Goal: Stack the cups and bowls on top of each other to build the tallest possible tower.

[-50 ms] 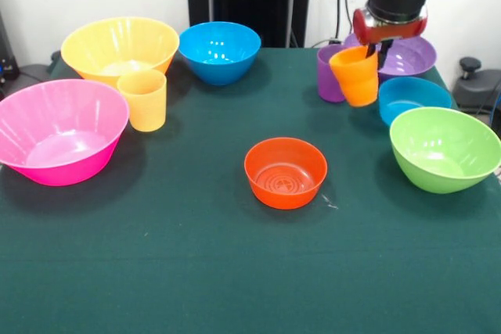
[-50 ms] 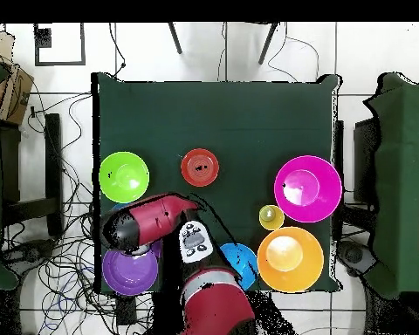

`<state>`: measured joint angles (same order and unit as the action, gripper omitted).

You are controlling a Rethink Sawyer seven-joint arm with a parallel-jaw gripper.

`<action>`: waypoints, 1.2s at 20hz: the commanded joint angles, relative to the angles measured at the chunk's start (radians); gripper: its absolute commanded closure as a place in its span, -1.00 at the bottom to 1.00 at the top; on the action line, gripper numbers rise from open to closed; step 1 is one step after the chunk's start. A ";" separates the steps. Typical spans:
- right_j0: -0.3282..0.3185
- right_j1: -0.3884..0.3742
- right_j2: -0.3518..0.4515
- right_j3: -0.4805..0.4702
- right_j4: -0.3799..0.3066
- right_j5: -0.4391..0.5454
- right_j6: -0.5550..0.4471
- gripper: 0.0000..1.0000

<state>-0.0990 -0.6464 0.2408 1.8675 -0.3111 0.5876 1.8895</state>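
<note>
Orange cup (image 1: 356, 76) held tilted, clamped in the gripper (image 1: 374, 48), at two o'clock from the small red-orange bowl (image 1: 285, 171), beside purple cup (image 1: 329, 73)

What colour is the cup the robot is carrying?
Orange. The tool grips the cup by its rim; the front view shows it best.

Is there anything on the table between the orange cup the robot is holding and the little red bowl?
No. In the front view, only bare green table lies between the orange cup and the small red-orange bowl.
</note>
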 commanded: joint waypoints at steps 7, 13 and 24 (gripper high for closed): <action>0.032 -0.031 -0.053 -0.054 -0.008 0.130 0.097 1.00; 0.035 -0.016 -0.084 -0.101 -0.054 0.087 0.059 1.00; -0.022 -0.023 -0.041 -0.162 -0.189 0.047 -0.079 1.00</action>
<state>-0.1026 -0.6780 0.1699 1.7879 -0.4076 0.6607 1.8895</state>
